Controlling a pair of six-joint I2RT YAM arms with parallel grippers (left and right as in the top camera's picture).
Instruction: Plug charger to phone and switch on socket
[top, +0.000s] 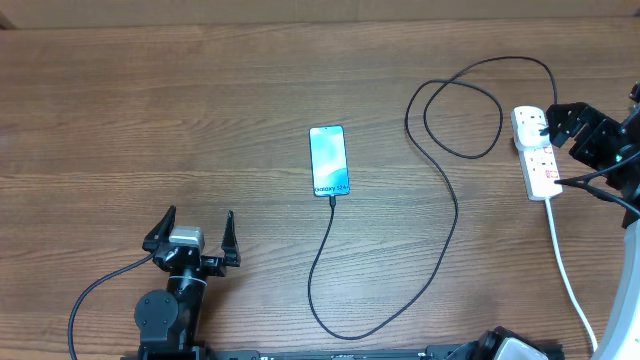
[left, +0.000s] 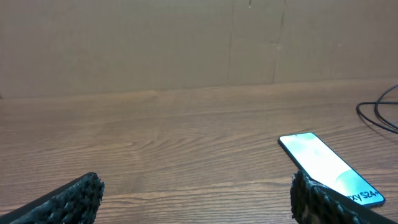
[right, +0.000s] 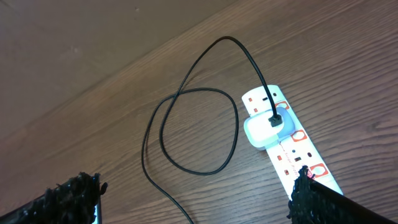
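The wooden table (top: 150, 100) carries everything low and flat. The socket (top: 542, 170) lies at the far right, a rigid white plastic strip that looks light enough to skid if pushed sideways, so I judge it wants a press straight down rather than a grip. Its thick white cord (top: 565, 265) runs toward the near edge. The phone (top: 328, 160) lies face up near the middle, well apart from the socket. It is slim, glossy and probably slippery and breakable, best steadied by its long dark edges, never by the glass. The charger (top: 457, 205) is thin, limp and light. It loops from a white adapter (right: 264, 127) seated in the strip, where its black plug head (right: 274, 117) sits, round to the phone's near end. Its tip meets that end, though whether it is fully home cannot be told. If it needs handling, the stiff part just behind the connector is the place, since the cord itself would only flop. The small red switches (right: 297, 135) are stiff rockers, each needing one fingertip set squarely on it. The right gripper (right: 191, 177) hangs above the socket, tilted down at it, jaws spread wide and holding nothing. The left gripper (top: 199, 218) sits low at the near left, pointed level across the table with the phone ahead and to its right, fingers likewise wide apart and empty.
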